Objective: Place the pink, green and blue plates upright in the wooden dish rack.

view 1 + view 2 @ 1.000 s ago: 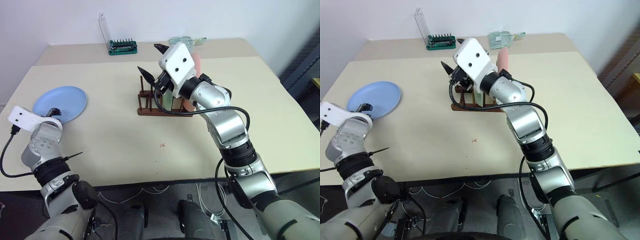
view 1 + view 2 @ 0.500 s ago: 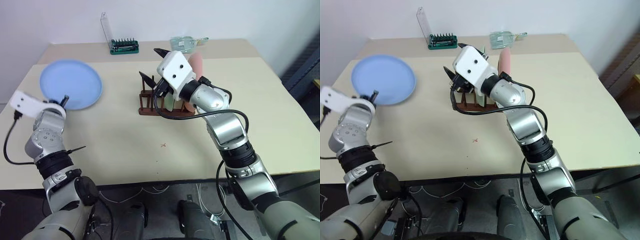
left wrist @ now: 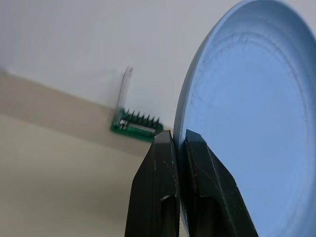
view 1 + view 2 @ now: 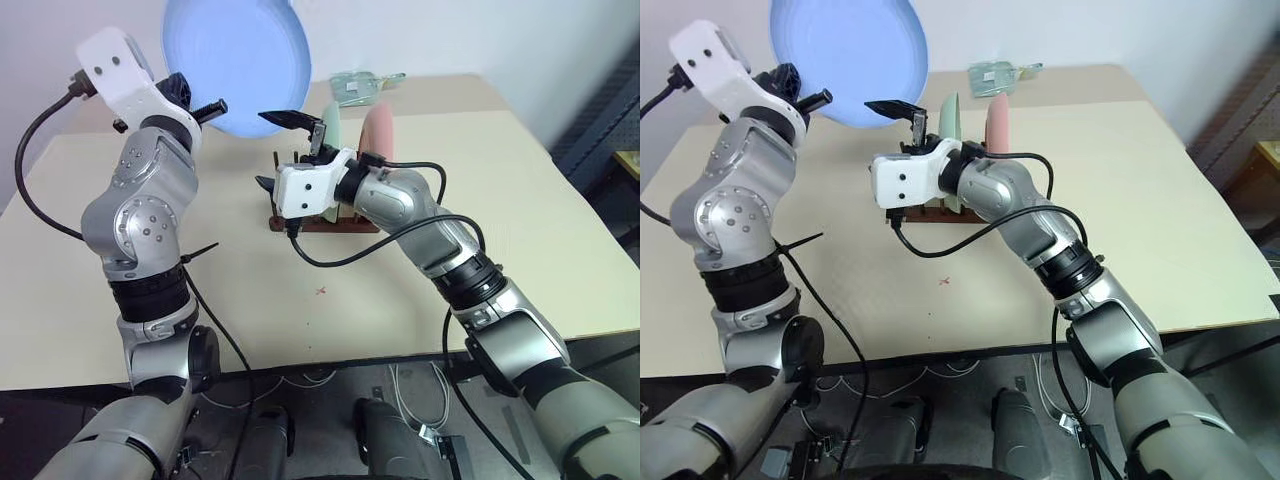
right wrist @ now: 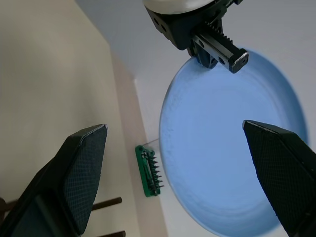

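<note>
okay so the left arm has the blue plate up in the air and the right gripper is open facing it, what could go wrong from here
1. The left gripper pinches only the rim of the blue plate, held high, so it may pivot or slip and drop.
2. The right gripper is open toward the plate; a mistimed handover could knock it loose.
3. The green plate and pink plate already stand in the wooden dish rack; lowering the blue one could bump them.

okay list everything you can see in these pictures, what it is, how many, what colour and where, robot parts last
blue plate: one, light blue, held up in the air above the table's far left
green plate: one, pale mint, upright in the rack
pink plate: one, salmon pink, upright in the rack, right of the green one
wooden dish rack: one, dark reddish-brown, mid table
bit holder: one, green, clear lid raised, far edge
clear packet: one, far edge
table: one, beige
left gripper: fingers clamped on the blue plate's rim
right gripper: fingers wide open, facing the blue plate
</note>
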### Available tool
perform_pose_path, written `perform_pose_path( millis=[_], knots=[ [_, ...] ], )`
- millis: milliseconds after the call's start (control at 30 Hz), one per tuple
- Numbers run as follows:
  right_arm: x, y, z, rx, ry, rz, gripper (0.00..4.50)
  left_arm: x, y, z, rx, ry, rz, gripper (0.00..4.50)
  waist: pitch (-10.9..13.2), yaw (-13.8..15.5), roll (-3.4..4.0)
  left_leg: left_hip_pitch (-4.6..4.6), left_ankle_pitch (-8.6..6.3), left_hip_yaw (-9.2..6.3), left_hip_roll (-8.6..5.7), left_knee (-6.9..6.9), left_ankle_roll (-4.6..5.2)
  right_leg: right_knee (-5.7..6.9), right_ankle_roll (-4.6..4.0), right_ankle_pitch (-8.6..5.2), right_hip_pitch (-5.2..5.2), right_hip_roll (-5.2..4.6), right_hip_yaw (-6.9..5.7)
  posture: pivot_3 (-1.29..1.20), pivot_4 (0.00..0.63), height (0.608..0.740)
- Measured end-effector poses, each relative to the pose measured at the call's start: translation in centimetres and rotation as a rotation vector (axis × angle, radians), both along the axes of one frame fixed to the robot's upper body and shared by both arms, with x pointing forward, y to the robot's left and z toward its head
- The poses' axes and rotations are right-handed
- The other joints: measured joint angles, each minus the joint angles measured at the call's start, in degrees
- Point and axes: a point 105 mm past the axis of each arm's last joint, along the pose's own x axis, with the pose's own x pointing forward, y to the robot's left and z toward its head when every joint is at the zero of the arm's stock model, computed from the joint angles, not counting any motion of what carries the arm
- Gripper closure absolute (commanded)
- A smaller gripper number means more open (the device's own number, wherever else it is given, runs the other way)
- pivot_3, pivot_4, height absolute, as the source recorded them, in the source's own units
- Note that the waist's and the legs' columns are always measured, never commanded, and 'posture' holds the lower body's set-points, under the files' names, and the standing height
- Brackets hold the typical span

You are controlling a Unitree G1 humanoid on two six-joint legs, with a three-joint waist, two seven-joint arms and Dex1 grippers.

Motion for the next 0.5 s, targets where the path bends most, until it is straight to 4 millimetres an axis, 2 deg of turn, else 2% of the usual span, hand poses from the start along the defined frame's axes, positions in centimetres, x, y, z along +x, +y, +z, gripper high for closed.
perform_pose_path(
  millis=[133,333,433,500],
  knots=[
    [1.2,0.1,1.1,-0.017,-0.076,-0.053,0.02,-0.6,-1.3,1.4,0.007,-0.008,-0.021,4.50,0.0,0.1,-0.01,-0.01,0.01,0.00,-0.01,-0.01,-0.02,-0.05,0.00,0.00,0.00,0.00,0.01,0.00,0.150,0.740],
    [3.2,-0.1,0.7,-0.012,-0.077,-0.128,0.02,-0.8,-2.3,1.2,0.014,0.017,-0.050,4.50,0.0,0.0,0.00,-0.01,0.03,0.01,-0.01,-0.01,-0.05,-0.02,0.00,0.00,-0.01,0.00,0.01,0.00,0.150,0.740],
    [3.6,0.1,1.4,0.006,-0.089,-0.146,0.87,-1.0,-2.4,1.7,0.018,0.006,-0.056,4.50,0.0,0.0,0.00,-0.01,0.03,0.00,-0.01,-0.02,-0.05,-0.03,0.00,0.00,-0.01,0.00,0.01,0.00,0.150,0.740],
    [3.7,0.3,1.7,0.014,-0.099,-0.150,1.87,-1.2,-2.4,2.0,0.015,-0.008,-0.058,4.50,0.0,0.0,0.00,-0.01,0.02,0.00,-0.01,-0.02,-0.04,-0.04,0.00,0.00,-0.01,0.00,0.01,0.00,0.150,0.740]
  ],
)
